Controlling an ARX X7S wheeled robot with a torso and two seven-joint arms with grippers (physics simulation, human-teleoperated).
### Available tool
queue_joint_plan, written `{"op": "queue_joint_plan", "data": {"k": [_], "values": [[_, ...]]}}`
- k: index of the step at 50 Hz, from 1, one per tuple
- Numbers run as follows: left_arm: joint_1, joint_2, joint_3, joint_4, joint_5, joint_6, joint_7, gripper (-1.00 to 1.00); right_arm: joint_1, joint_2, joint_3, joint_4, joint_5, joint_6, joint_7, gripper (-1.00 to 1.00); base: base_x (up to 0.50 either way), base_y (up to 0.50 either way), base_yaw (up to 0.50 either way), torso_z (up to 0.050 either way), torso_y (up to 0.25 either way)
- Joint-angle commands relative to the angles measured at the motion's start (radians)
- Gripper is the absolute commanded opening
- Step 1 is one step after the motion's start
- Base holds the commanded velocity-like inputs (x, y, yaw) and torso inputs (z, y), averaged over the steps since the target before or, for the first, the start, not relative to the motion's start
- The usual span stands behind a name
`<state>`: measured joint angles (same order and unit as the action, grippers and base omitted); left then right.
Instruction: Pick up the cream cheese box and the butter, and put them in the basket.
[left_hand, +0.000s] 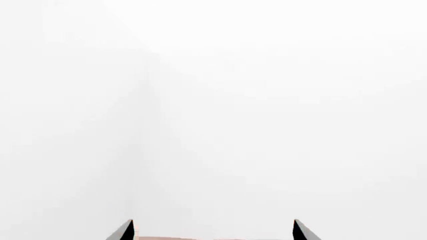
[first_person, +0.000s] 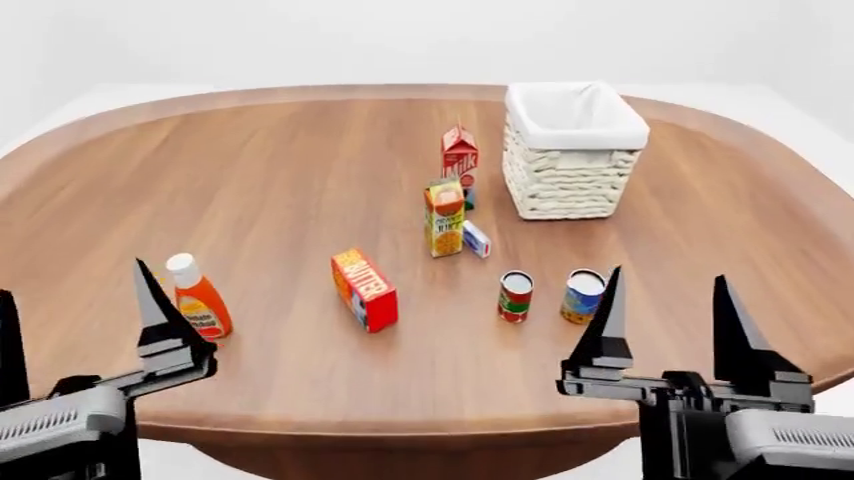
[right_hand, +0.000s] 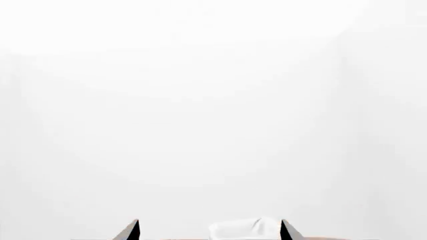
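Lowest in the head view, your left gripper (first_person: 74, 285) and right gripper (first_person: 667, 295) sit at the bottom corners with jaws apart and nothing between them, held back at the tabletop's (first_person: 267, 170) near edge, probably so both arms can reach in freely; the wrist views show little beyond white wall. Just beyond them an orange ketchup bottle (first_person: 198, 297) stands at lower left, and two small cans (first_person: 515, 297) stand side by side at lower right. The butter (first_person: 364, 289) lies apart from everything in the lower middle, so I judge it the easier first grasp. Farther up, the cream cheese box (first_person: 475, 239) lies just beside the orange juice carton (first_person: 445, 216), which may crowd your jaws. Behind stands the milk carton (first_person: 459, 154), and the basket (first_person: 574, 150) waits upper right, open for drops.
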<state>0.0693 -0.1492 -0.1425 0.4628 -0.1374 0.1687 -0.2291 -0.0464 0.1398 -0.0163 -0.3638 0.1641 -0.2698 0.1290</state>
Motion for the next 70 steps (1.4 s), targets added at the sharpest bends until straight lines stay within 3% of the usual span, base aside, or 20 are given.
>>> {"op": "queue_joint_plan", "data": {"k": [1,24,70], "values": [[0.040,-0.007,-0.090,0.153,0.005,0.025,-0.027,1.00,-0.037,0.015,0.030,-0.170,0.026,-0.037,-0.017,1.00,0.50,0.00,0.00,0.000,0.000],[0.051,-0.028,-0.090,0.159,-0.014,0.029,-0.047,1.00,-0.048,0.055,0.018,-0.272,0.050,0.019,0.009,1.00,0.50,0.00,0.00,0.000,0.000],[0.069,-0.063,-0.057,0.206,-0.019,0.022,-0.072,1.00,-0.056,0.085,-0.010,-0.278,0.058,0.006,0.034,1.00,0.50,0.00,0.00,0.000,0.001]]}}
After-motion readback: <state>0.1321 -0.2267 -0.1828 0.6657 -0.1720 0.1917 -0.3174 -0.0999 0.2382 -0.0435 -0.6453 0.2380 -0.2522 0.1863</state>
